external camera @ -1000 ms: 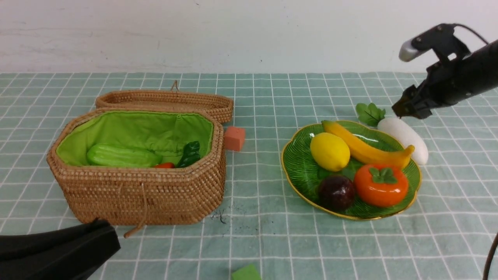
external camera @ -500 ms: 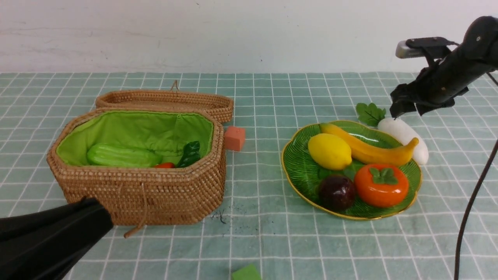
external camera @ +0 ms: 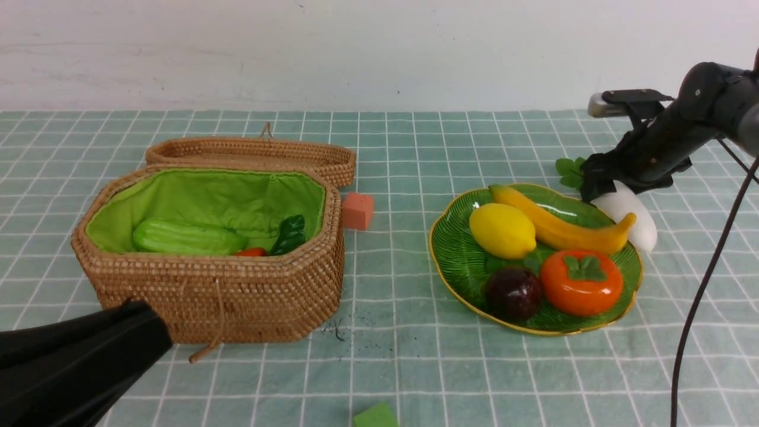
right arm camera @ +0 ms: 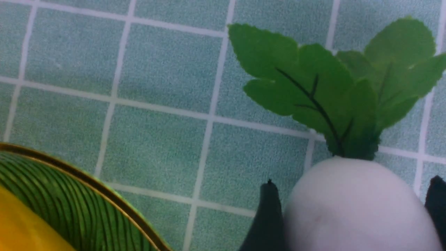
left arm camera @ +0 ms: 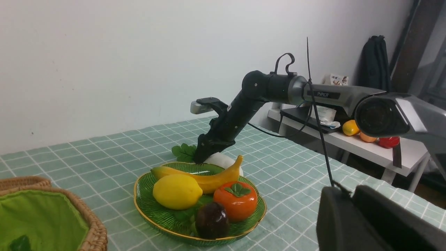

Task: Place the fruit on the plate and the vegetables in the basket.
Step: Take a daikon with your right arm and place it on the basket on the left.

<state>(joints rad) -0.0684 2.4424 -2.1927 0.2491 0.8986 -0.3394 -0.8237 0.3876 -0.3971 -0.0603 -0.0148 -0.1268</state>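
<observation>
The white radish [external camera: 631, 216] with green leaf [right arm camera: 313, 87] lies on the cloth just behind the green plate [external camera: 453, 252]. My right gripper [external camera: 596, 190] is down over its leaf end, open, one finger on each side [right arm camera: 352, 183]. The banana [external camera: 557, 228], lemon [external camera: 503, 230], persimmon [external camera: 581, 281] and mangosteen [external camera: 513, 293] lie on the plate. The wicker basket [external camera: 213, 296] holds the green gourd [external camera: 187, 237] and the carrot [external camera: 250, 252]; the eggplant is hidden. My left gripper [external camera: 139, 329] is shut and empty, held up in front of the basket.
The basket's lid [external camera: 255, 151] lies behind the basket. A small orange cube [external camera: 357, 210] sits beside the basket and a small green cube [external camera: 375, 416] at the near edge. The right arm's cable [external camera: 705, 284] hangs at the right.
My right gripper has come down and leftward from above the radish to straddle its leaf end. My left gripper rose a little, then stayed still.
</observation>
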